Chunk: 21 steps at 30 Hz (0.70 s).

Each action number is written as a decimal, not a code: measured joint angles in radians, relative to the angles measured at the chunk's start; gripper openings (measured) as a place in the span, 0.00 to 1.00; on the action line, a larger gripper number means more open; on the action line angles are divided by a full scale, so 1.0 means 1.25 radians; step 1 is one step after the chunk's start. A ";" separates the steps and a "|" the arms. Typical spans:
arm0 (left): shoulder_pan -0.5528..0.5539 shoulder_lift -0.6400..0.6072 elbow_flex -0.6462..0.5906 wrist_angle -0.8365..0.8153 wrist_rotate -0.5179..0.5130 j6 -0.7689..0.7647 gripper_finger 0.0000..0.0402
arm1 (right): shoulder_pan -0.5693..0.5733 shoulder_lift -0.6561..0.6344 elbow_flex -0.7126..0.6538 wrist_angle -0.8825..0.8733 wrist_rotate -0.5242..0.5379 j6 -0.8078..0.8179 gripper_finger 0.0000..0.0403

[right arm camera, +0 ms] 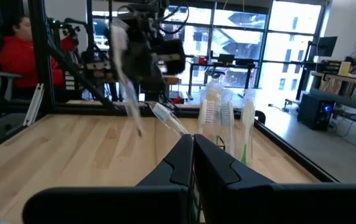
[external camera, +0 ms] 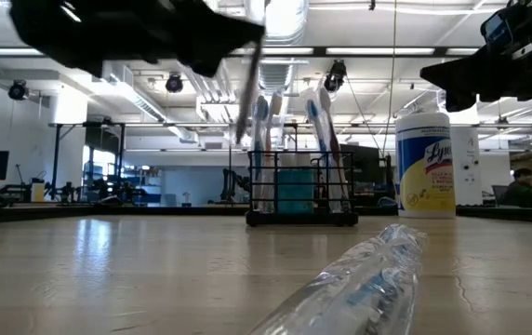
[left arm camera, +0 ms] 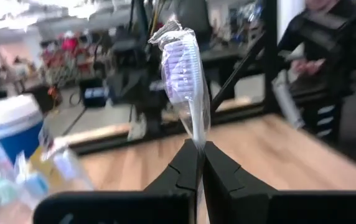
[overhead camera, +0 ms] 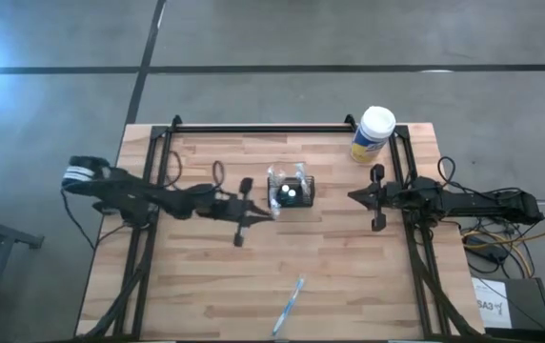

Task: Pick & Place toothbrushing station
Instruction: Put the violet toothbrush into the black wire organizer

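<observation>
The black wire-mesh caddy [overhead camera: 292, 191] stands on the table's middle with several wrapped toothbrushes upright in it; it also shows in the low view [external camera: 303, 200] and the right wrist view [right arm camera: 224, 118]. My left gripper [overhead camera: 263, 211] hovers just left of the caddy, shut on a wrapped toothbrush [left arm camera: 184, 68]. My right gripper [overhead camera: 352, 197] is shut and empty, right of the caddy, above the table. Another wrapped toothbrush [overhead camera: 289, 307] lies flat near the table's near edge. My left gripper pinches the wrapped toothbrush by its handle [left arm camera: 198, 138], below the bristle head, between its two fingers. The fingers come level from the table's left and lie across the brush. The brush stands nearly upright, head [left arm camera: 181, 59] up, its lower end [right arm camera: 138, 127] hanging clear of the table.
A white-lidded yellow-and-blue canister [overhead camera: 373, 133] stands at the table's far right corner. Black frame rails run along the far edge [overhead camera: 263, 127] and both sides. Bare wood lies between the caddy and the near edge. A person sits beyond the table [right arm camera: 16, 50].
</observation>
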 joint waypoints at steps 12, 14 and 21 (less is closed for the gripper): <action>0.118 0.053 0.095 -0.010 0.012 0.023 0.01 | 0.000 -0.001 0.000 0.000 0.000 -0.004 0.02; 0.127 0.049 0.094 -0.005 0.011 0.029 0.01 | 0.000 -0.001 0.000 0.000 0.000 -0.007 0.02; 0.133 0.052 0.086 -0.017 -0.026 0.056 0.01 | 0.000 -0.001 0.000 0.000 0.000 -0.012 0.02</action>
